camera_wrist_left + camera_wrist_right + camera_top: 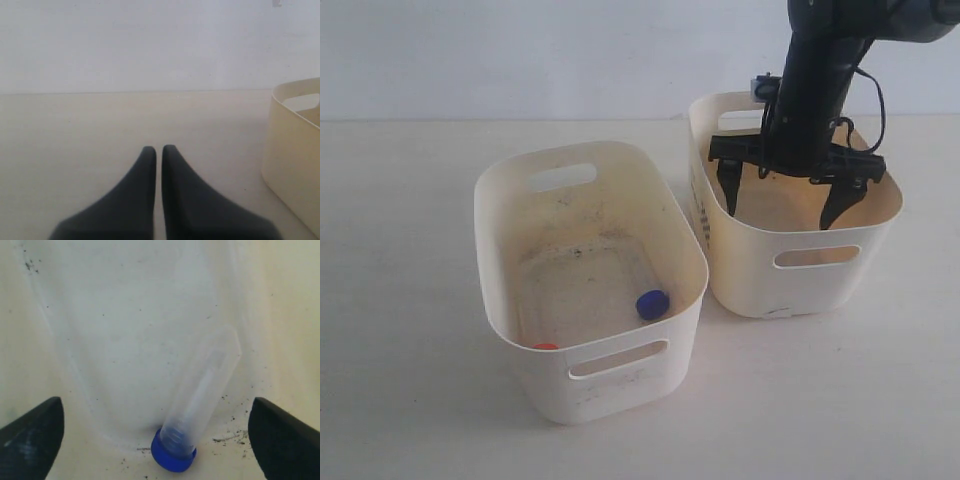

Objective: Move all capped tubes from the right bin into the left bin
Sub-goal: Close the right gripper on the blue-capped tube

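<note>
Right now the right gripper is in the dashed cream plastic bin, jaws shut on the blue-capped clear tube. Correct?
No. The right gripper has its jaws open, either side of the blue-capped clear plastic tube lying in the dashed cream plastic bin. The right wrist view shows it.

Cream left bin (550,385), floor dark-speckled, shows a blue cap (652,304) and an orange-red cap (545,346); cream right bin (750,270) wears dark dashes.

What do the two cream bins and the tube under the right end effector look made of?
The left bin and right bin look like moulded plastic: smooth, slightly glossy, with thin rounded walls. The tube is probably clear plastic, though glass is possible, as its body is see-through. Its blue cap looks like opaque plastic.
</note>
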Controlling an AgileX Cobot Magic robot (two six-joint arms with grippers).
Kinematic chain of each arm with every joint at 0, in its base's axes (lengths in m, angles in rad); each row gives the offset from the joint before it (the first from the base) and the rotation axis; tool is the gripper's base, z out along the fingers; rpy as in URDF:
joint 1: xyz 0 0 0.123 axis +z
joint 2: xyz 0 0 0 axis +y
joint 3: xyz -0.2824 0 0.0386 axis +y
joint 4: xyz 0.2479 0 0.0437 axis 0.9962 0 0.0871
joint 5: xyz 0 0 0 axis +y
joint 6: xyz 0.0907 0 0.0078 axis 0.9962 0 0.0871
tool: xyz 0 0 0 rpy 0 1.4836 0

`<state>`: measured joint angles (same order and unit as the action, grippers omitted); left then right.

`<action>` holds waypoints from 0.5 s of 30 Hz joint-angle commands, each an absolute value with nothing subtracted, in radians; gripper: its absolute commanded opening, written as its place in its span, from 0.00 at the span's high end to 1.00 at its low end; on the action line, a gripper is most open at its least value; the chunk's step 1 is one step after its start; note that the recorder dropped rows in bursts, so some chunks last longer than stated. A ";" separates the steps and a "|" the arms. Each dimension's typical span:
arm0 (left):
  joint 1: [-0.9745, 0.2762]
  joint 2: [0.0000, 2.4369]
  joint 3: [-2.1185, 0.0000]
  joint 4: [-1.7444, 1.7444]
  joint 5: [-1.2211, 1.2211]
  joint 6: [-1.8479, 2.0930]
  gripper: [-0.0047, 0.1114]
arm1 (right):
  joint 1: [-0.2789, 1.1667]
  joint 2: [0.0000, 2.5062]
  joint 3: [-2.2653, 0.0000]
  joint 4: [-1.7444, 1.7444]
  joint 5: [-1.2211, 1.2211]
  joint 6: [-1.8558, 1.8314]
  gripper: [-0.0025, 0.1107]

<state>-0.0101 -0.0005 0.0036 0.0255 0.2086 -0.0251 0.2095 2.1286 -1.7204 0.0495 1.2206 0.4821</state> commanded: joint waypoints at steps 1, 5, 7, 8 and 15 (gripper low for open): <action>-0.010 0.000 0.000 0.019 0.202 -0.035 0.92 | 0.209 2.146 -1.682 0.043 1.221 0.489 0.17; -0.010 0.000 0.000 0.019 0.202 -0.035 0.92 | 0.209 2.155 -1.664 0.031 1.221 0.493 0.17; -0.010 0.000 0.000 0.019 0.202 -0.035 0.92 | 0.209 2.157 -1.664 0.026 1.221 0.499 0.17; -0.010 0.000 0.000 0.019 0.202 -0.035 0.92 | 0.209 2.157 -1.664 0.015 1.221 0.499 0.17; -0.010 0.000 0.000 0.019 0.202 -0.035 0.92 | 0.209 2.208 -1.664 -0.017 1.221 0.523 0.17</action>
<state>-0.0101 -0.0005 0.0036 0.0255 0.2086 -0.0251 0.2095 2.1892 -1.6687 -0.0246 1.2192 0.5232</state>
